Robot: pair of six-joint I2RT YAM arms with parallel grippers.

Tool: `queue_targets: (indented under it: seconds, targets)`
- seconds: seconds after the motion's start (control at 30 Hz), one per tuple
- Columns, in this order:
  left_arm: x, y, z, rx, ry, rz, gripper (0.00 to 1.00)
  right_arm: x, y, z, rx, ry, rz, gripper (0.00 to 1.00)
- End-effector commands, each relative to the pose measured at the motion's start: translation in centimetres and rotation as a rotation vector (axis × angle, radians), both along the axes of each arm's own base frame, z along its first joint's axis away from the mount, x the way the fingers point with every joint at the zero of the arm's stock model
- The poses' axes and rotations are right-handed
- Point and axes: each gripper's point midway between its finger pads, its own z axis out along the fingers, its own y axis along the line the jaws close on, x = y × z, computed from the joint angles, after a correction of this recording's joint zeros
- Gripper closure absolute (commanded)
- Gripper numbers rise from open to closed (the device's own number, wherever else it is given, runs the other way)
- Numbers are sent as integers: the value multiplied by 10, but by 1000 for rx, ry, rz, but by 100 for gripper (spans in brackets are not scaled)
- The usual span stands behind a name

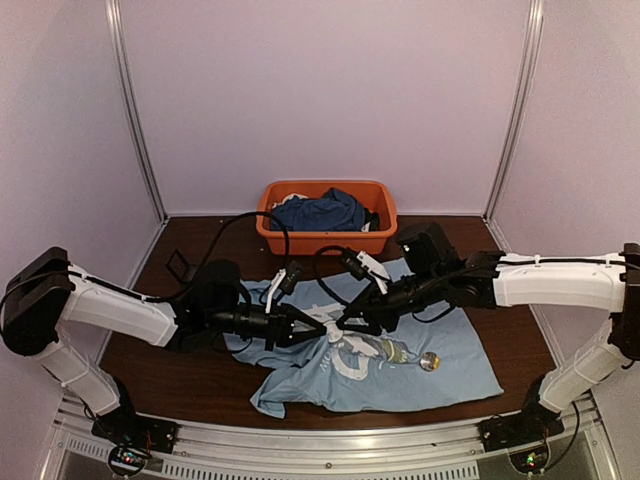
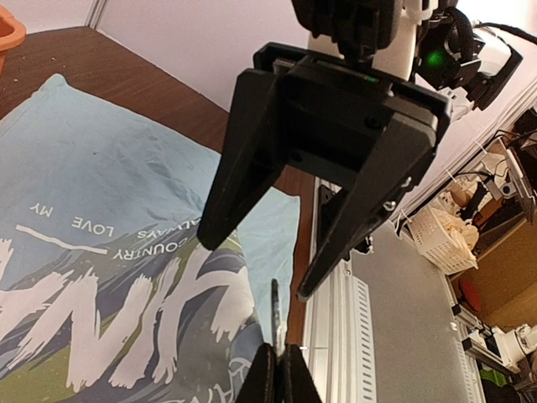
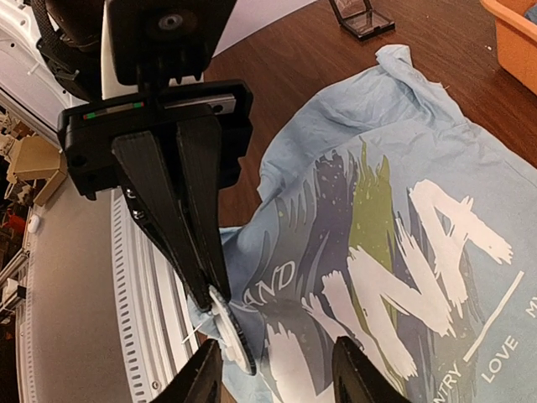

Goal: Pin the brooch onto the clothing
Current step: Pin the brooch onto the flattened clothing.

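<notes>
Left gripper [image 3: 211,295] pinched a small pale disc [image 3: 230,331]; right gripper [image 3: 281,369] gaped half open, empty. Risk was the disc slipping at handover, dropping onto T-shirt [image 3: 403,143] mid-worktop.

Seen from above, the scene is lit softly and evenly from overhead, the picture a little grainy with a mauve cast on the pale walls [image 1: 330,100], while the dark table [image 1: 170,370] swallows detail and shadows on it are faint. From the left wrist, the right gripper [image 2: 256,264] reads almost black against the bright wall behind it, the T-shirt [image 2: 101,168] print is crisp, and the room [image 2: 495,277] at the right edge is curved and soft. From the right wrist, the left gripper [image 3: 216,306] is likewise dark, the print sharp, the room at the left edge blurred.
</notes>
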Motion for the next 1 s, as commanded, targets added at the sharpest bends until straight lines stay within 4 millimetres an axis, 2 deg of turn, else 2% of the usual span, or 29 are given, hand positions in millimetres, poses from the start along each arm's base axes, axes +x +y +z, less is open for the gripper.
queue_targets:
  seconds: [0.0, 0.2, 0.47, 0.6, 0.7, 0.83, 0.9, 0.97]
  targets:
    - [-5, -6, 18, -59, -37, -46, 100, -6, 4, -9, -12, -1, 40, 55]
    - [-6, -8, 21, -62, -38, -54, 100, -8, 9, -6, -4, 12, 70, 72]
    - [-5, -9, 20, -53, -34, -55, 100, -17, 14, -7, 11, 35, 109, 77]
    - [-5, -10, 20, -51, -38, -58, 100, -22, 17, -2, 39, 45, 133, 83]
    - [-5, -10, 19, -48, -36, -59, 100, -23, 18, 4, 60, 39, 135, 82]
    - [-7, -11, 19, -48, -39, -62, 100, -22, 18, 10, 76, 26, 130, 74]
    - [-7, -10, 19, -48, -39, -61, 100, -22, 18, 12, 78, 21, 129, 79]
    - [-8, -10, 19, -47, -37, -63, 100, -22, 18, 12, 76, 23, 133, 88]
